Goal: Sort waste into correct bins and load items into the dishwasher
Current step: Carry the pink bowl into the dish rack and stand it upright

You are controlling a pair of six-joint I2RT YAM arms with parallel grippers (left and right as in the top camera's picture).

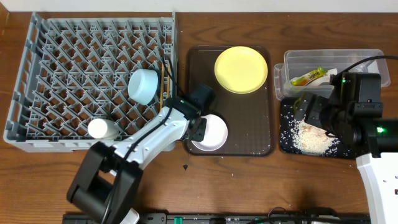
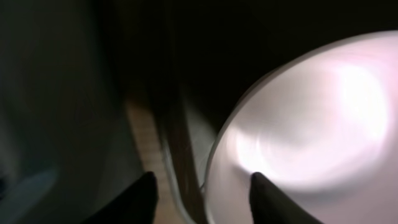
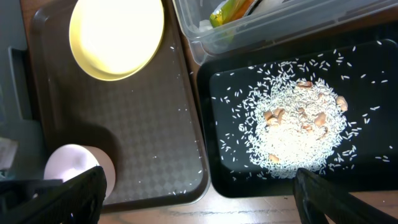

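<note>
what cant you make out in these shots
- Left wrist view: blurred and dark; whether the left tool touches the bowl is unclear.
- Wrapper: cut off by the top edge of the right wrist view.
- Chopsticks: overhead, too thin to count.

In the left wrist view, blur smears the white bowl (image 2: 311, 124), which the right and bottom edges cut off, and we cannot read the dark ground beside it. From overhead, the left gripper (image 1: 199, 129) covers that bowl's left rim. Toward the desk's right edge, the right arm (image 1: 357, 106) hides part of the black tray (image 1: 284, 127) and the clear tub (image 1: 348, 57), and the snack wrapper (image 1: 306, 78) shows only partly. In the right wrist view the top edge crops the yellow plate (image 3: 117, 37). The brownish bits (image 3: 305, 118) in the rice (image 3: 280, 143) are too small for us to name. On the dish rack (image 1: 22, 81) lies a white round thing (image 1: 101, 129) we cannot identify.
</note>
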